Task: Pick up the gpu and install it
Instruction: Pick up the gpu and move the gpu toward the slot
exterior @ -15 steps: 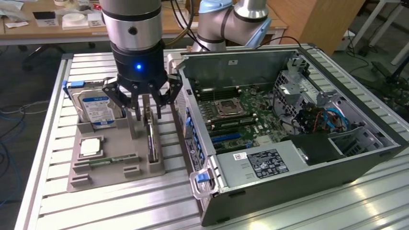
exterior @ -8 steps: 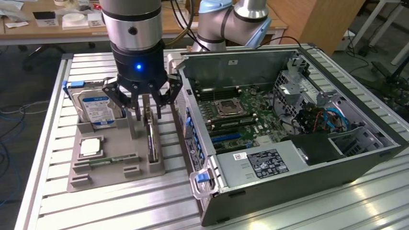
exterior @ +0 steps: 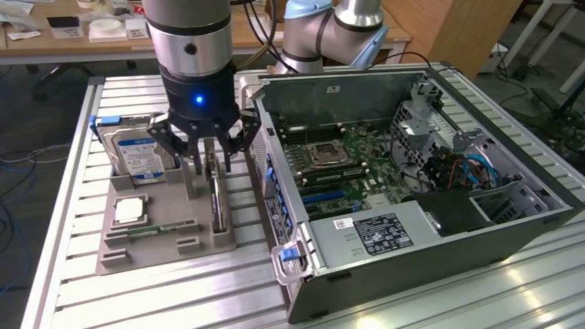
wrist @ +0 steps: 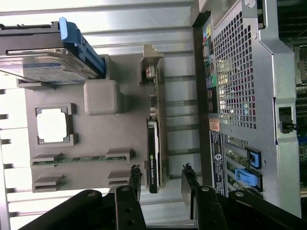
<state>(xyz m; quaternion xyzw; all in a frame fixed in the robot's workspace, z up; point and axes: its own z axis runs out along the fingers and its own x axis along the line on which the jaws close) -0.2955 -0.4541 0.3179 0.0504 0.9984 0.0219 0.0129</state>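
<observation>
The gripper [exterior: 209, 179] hangs with its jaws spread wide right over the gpu [exterior: 218, 203], holding nothing. In the wrist view the near end of the gpu [wrist: 152, 160] sits between the two fingers [wrist: 135, 178], closer to one of them than to the other; contact cannot be told. The gpu stands on its thin edge in a slot of a grey tray [exterior: 151, 257] on the slatted tabletop [exterior: 137, 295]. Just beside it, on the exterior view's right, stands the open computer case [exterior: 412, 253]. To the exterior view's left in the tray are a hard drive [exterior: 135, 154], a square processor chip [exterior: 130, 209] and a green memory stick [exterior: 160, 229]. The gpu's long axis runs parallel to the case's side, far to near.
</observation>
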